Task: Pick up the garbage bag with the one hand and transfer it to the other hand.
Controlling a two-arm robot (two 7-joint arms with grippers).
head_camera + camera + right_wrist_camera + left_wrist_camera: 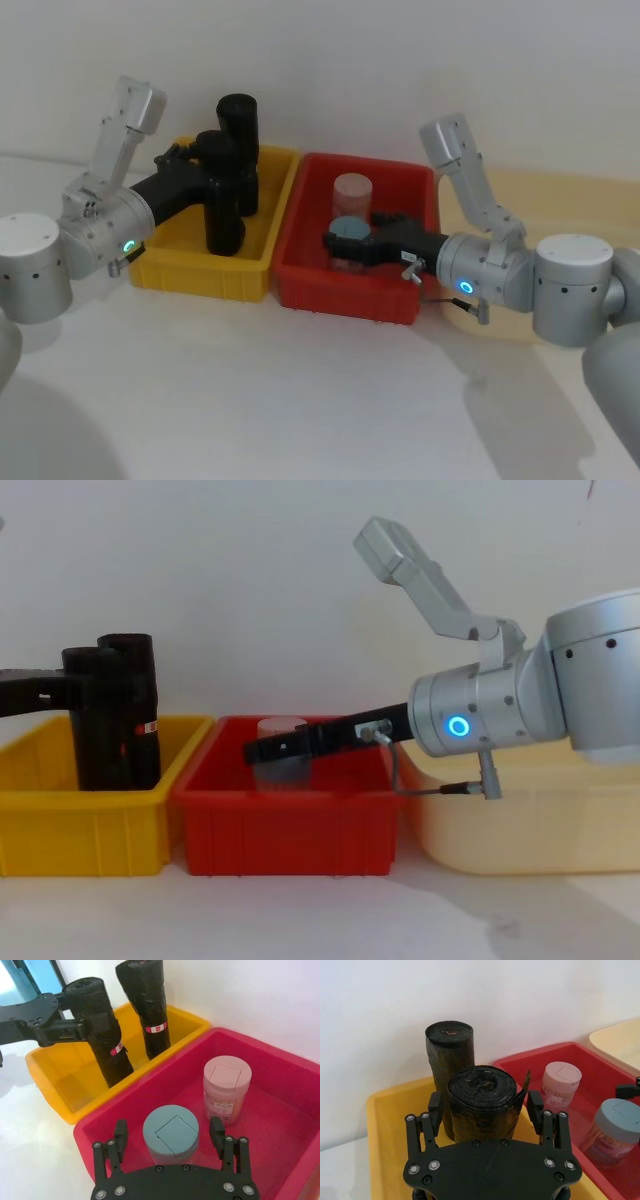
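A robot lab or test bench is indicated. A plain white table (300, 400) is set against a plain white wall (400, 60). Over it a silver left arm (95, 225) and a silver right arm (500, 715) are held out, each fitted with a glowing ring.

Plastic containers are lined up side by side on the table: a yellow bin (200, 278), a red bin (345, 295) and a cream tray (520, 830). Goods are sorted by kind, as for a trial. The garbage bag (222, 205) and a second roll (238, 125) are stood upright in the yellow bin. A blue-lidded jar (171, 1132) and a pink-lidded jar (226, 1085) are kept in the red bin.
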